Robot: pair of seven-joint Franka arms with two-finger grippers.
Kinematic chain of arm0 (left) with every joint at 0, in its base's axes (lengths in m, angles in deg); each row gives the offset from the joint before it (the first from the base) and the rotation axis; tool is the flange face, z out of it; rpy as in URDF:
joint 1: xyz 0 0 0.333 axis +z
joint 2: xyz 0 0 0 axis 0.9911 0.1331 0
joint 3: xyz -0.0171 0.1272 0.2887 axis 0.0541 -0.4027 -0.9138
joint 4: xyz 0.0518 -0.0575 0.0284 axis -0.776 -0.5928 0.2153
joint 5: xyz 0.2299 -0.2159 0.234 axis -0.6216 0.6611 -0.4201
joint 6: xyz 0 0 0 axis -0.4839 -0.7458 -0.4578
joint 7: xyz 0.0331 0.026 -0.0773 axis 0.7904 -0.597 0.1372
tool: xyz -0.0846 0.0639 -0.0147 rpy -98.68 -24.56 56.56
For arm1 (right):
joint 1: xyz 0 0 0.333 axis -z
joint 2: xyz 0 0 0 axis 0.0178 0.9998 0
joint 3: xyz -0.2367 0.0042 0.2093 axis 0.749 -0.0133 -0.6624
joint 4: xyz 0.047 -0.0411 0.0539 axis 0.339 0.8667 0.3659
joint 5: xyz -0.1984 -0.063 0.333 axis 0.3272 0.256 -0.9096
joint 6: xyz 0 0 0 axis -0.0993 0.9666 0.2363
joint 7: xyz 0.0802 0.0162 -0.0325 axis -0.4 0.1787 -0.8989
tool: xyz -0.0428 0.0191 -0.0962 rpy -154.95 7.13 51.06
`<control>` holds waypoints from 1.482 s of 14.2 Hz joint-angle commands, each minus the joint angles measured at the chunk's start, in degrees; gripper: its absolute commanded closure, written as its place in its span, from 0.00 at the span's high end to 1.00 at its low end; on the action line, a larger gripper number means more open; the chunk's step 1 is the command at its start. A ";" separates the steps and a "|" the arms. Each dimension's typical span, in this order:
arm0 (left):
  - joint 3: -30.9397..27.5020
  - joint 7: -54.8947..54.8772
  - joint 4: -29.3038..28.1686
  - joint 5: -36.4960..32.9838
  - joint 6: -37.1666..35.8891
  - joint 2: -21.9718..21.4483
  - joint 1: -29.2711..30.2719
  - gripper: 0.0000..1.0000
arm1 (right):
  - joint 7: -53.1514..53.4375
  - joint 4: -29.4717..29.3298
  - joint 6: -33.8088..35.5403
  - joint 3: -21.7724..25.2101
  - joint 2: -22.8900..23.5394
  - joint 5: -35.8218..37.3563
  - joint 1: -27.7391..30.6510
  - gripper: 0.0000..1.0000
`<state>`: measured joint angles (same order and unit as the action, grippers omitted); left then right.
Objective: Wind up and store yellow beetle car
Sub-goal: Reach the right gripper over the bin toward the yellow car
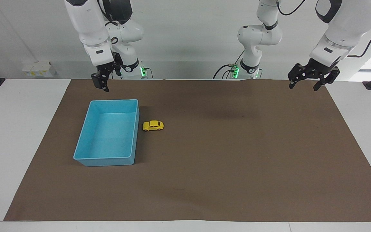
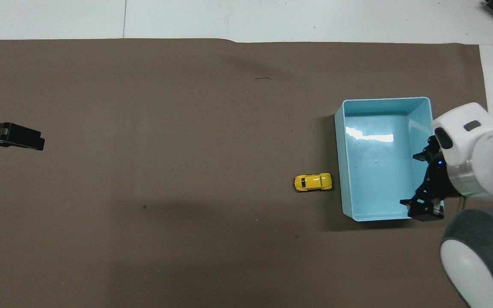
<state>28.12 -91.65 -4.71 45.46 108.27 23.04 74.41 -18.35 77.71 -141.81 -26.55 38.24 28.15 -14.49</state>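
The yellow beetle car (image 1: 153,125) stands on its wheels on the brown mat, close beside the light-blue tray (image 1: 136,129), apart from its wall. It also shows in the overhead view (image 2: 313,182), as does the tray (image 2: 340,171), which is empty. My right gripper (image 1: 101,83) is open and empty in the air by the tray's robot-side rim. In the overhead view, my right gripper (image 2: 424,185) covers the tray's wall at the right arm's end. My left gripper (image 1: 304,84) is open and empty, raised over the mat's corner at the left arm's end, and waits; its tip shows in the overhead view (image 2: 15,137).
The brown mat (image 1: 224,154) covers most of the white table (image 1: 18,129). Both arm bases stand at the robots' edge of the table. A small white box (image 1: 39,69) sits off the table at the right arm's end.
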 commanded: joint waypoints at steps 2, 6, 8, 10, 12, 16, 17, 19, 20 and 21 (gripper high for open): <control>0.28 0.41 -0.82 0.23 -0.62 -0.92 0.56 1.00 | -1.92 5.53 -10.14 0.21 4.02 -0.13 -4.97 1.00; 0.28 0.33 -0.82 0.23 -0.62 -0.92 0.48 1.00 | -1.04 9.23 -21.40 0.21 9.65 -0.04 -6.74 1.00; 0.28 0.41 -0.73 0.23 -0.62 -0.92 0.47 1.00 | -0.95 9.67 -24.82 0.21 12.72 -0.04 -7.52 1.00; 0.28 0.41 -0.82 0.23 -0.62 -0.92 0.56 1.00 | -0.95 11.42 -27.99 0.21 13.79 -0.12 -7.97 1.00; 0.28 0.41 -0.82 0.23 -0.62 -0.92 0.48 1.00 | -0.86 13.18 -30.89 0.21 14.84 -0.04 -8.06 1.00; 0.28 0.41 -0.82 0.23 -0.62 -0.92 0.56 1.00 | 0.81 16.26 -35.91 0.21 16.34 -0.04 -10.25 1.00; 0.28 0.41 -0.82 0.23 -0.62 -0.92 0.56 1.00 | 0.81 16.26 -36.61 0.21 17.04 -0.04 -10.34 1.00; 0.28 0.41 -0.82 0.23 -0.62 -0.92 0.48 1.00 | 0.81 17.05 -39.16 0.21 18.36 0.14 -10.60 1.00; 0.28 0.41 -0.82 0.23 -0.62 -0.92 0.47 1.00 | 0.81 17.66 -39.87 0.21 18.28 0.14 -11.04 1.00; 0.28 0.33 -0.82 0.23 -0.62 -0.92 0.56 1.00 | 0.81 18.10 -39.87 0.21 18.10 0.23 -11.05 1.00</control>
<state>28.08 -91.64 -4.71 45.46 108.26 23.04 74.41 -18.18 94.33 -180.01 -26.61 56.60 28.15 -24.92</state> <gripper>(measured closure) 0.000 0.000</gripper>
